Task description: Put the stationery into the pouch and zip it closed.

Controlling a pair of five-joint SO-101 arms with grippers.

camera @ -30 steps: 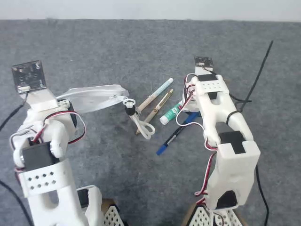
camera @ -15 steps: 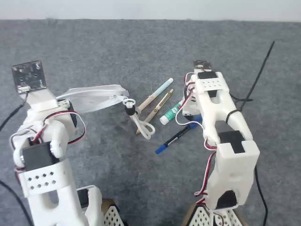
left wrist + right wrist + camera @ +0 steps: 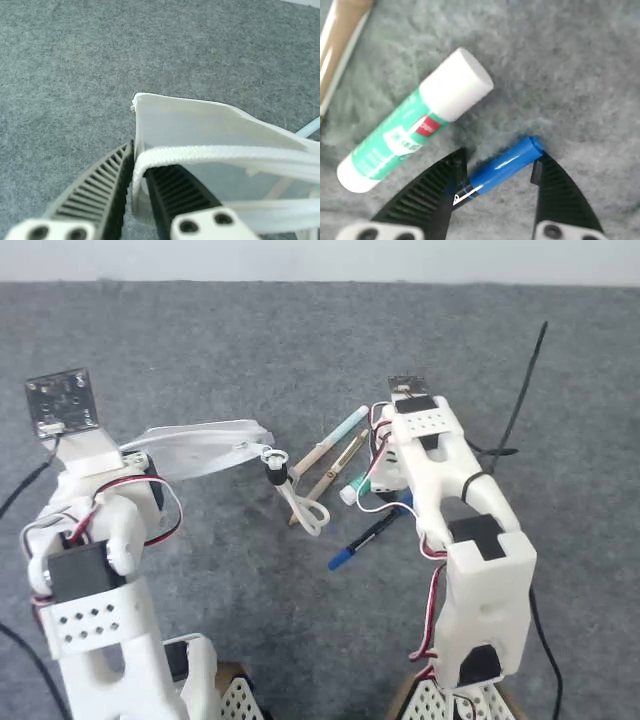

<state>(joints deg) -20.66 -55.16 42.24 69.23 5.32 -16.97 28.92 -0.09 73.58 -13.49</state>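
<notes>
My left gripper (image 3: 140, 160) is shut on the webbing rim of the translucent pouch (image 3: 210, 130), which it holds open at the left (image 3: 205, 448). The pouch's white zip cord (image 3: 300, 502) trails toward the stationery. My right gripper (image 3: 500, 157) is open and low over the mat, its fingers (image 3: 427, 192) on either side of the blue end of a blue-and-black pen (image 3: 502, 167) (image 3: 362, 538). Just beside it lies a green-and-white glue stick (image 3: 415, 135) (image 3: 355, 485). A light pen (image 3: 338, 438) and a tan pencil (image 3: 340, 466) lie between the pouch and the right arm.
Grey felt mat (image 3: 200, 350) covers the table, with free room toward the far side. A black cable (image 3: 520, 400) runs from the right arm to the back right. The tan pencil's shaft (image 3: 340, 35) crosses a corner of the right wrist view.
The right arm has shifted left toward the glue stick, but the blue pen has hardly moved. The left arm and the pouch have stayed put.
</notes>
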